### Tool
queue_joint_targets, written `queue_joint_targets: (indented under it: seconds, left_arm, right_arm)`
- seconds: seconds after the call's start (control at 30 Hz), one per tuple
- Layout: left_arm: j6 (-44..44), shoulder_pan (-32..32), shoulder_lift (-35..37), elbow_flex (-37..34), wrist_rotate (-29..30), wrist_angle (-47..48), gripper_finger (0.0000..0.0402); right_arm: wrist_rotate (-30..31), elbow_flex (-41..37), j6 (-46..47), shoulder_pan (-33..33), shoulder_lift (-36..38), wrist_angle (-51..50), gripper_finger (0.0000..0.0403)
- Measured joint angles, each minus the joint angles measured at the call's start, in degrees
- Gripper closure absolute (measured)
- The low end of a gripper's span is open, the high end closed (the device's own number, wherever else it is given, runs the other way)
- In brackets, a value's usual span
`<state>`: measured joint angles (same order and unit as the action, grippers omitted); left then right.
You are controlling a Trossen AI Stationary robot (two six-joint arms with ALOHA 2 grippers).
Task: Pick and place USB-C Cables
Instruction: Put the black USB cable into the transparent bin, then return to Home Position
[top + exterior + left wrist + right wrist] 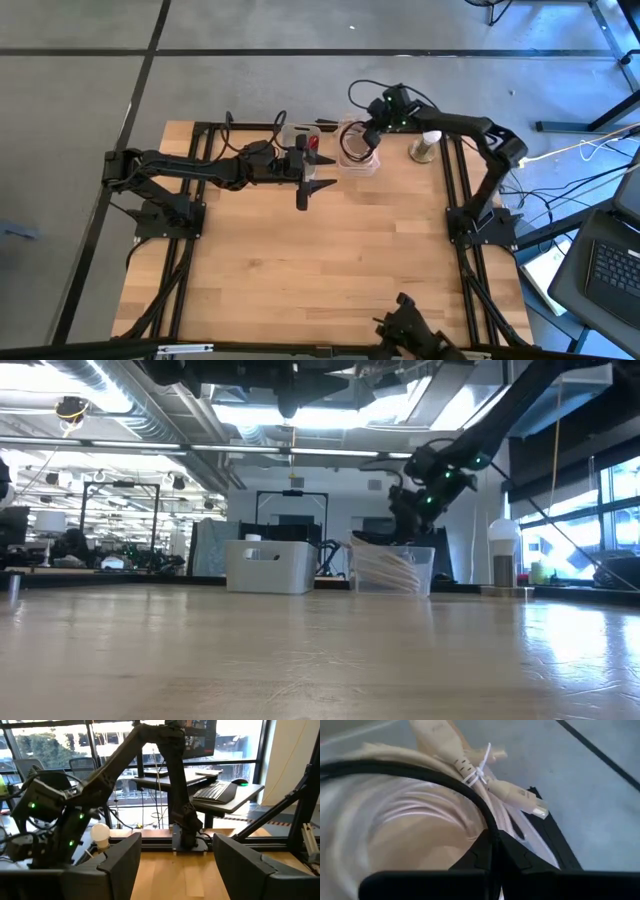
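A wooden bench [320,270] seen from above, with two dark robot arms reaching toward its far edge. The right gripper [371,136] hangs over a clear plastic container [392,569] holding coiled cream-white USB-C cables [485,775]. In its wrist view the fingers [492,851] are pressed together around a thin black cable [420,773] that arcs across the cream coils, which are bound with a small white tie. The left gripper [303,178] waits just beside a white bin [268,565] to the left of the container, its fingers [120,862] partly open and holding nothing. A white ball-topped round object [428,146] stands to the container's right. This looks like the placing step: a cable gripped at the container. The next move likely calls for opening the right gripper to release the black cable at the container.
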<state>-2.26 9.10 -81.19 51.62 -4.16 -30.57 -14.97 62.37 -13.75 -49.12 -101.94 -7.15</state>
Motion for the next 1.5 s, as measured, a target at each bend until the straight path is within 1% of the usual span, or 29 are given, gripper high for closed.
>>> queue_joint_targets:
  seconds: [0.1, 0.3, 0.5, 0.57, 0.77, 0.9, 1.03, 1.37, 1.5]
  left_arm:
    - [0.00, 0.00, 0.00, 0.00, 0.07, 0.00, 0.0162]
    - [-0.01, 0.00, 0.00, 0.00, 0.11, 0.00, 0.0162]
    - [0.00, 0.00, 0.00, 0.00, 0.11, 0.02, 0.0162]
    - [-0.02, 0.00, 0.00, 0.00, 0.11, 0.04, 0.0162]
    - [-0.02, 0.00, -0.02, 0.00, 0.09, 0.14, 0.0162]
    - [-0.02, 0.00, -0.02, 0.00, 0.09, 0.41, 0.0162]
    - [-0.02, 0.00, -0.02, 0.00, 0.09, 0.43, 0.0162]
    - [-0.96, 0.00, -0.02, 0.00, 0.09, 0.42, 0.0162]
    - [-0.94, 0.00, -0.02, 0.00, 0.09, 0.39, 0.0162]
  right_arm:
    - [2.70, 0.02, -0.47, 0.02, -2.39, 2.51, 0.0392]
    - [5.40, 0.13, -0.47, -0.05, -5.14, 6.44, 0.0392]
    - [5.59, 0.04, 0.39, -0.04, -5.09, 7.50, 0.0392]
    - [4.61, 0.04, 1.18, -0.07, -5.11, 7.51, 0.0379]
    - [4.20, 0.00, 1.54, -0.04, -5.19, 5.83, 0.0297]
    - [3.49, 0.02, 2.73, -0.04, -4.99, 5.34, 0.0262]
    - [3.55, -0.14, 3.31, 0.25, -3.60, 3.93, 0.0252]
    - [8.56, -0.15, 1.68, 2.24, 3.61, 1.53, 0.0250]
    - [9.59, -0.09, 1.61, 3.05, 4.33, 0.49, 0.0250]
